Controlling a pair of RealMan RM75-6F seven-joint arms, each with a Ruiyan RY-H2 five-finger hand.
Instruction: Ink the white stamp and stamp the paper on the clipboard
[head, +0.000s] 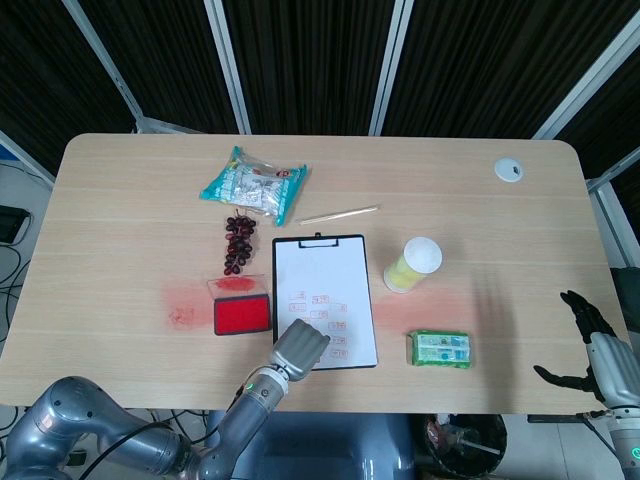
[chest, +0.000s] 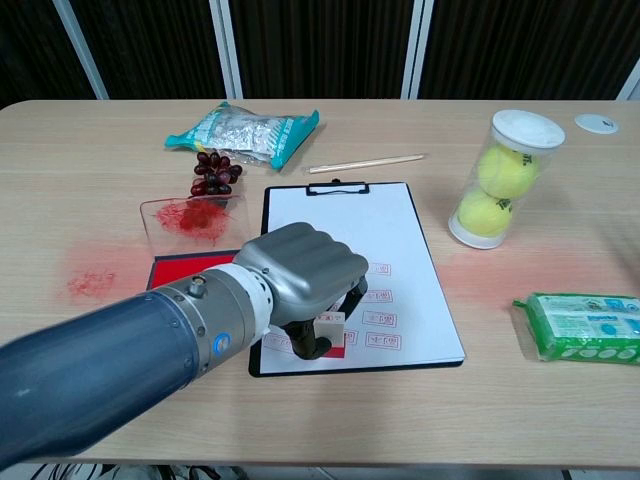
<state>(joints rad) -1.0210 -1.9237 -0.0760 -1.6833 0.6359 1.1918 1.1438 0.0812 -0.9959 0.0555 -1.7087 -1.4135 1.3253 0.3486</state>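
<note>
My left hand (chest: 300, 275) (head: 300, 346) grips the white stamp (chest: 330, 331) over the lower left part of the paper (chest: 355, 240) on the black clipboard (head: 324, 300). The stamp's red face stands on or just above the sheet; contact cannot be told. Several red stamp marks (chest: 383, 319) show on the paper's lower half. The red ink pad (head: 242, 315) lies left of the clipboard, with its clear lid (chest: 190, 220) behind it. My right hand (head: 590, 345) hangs open off the table's right front corner, holding nothing.
A tube of tennis balls (chest: 501, 178) stands right of the clipboard, a green packet (chest: 582, 326) in front of it. Grapes (chest: 213, 172), a snack bag (chest: 243, 130) and a chopstick (chest: 365, 163) lie behind. Red ink smears (chest: 90, 280) stain the table. A white disc (head: 509, 169) sits at the far right.
</note>
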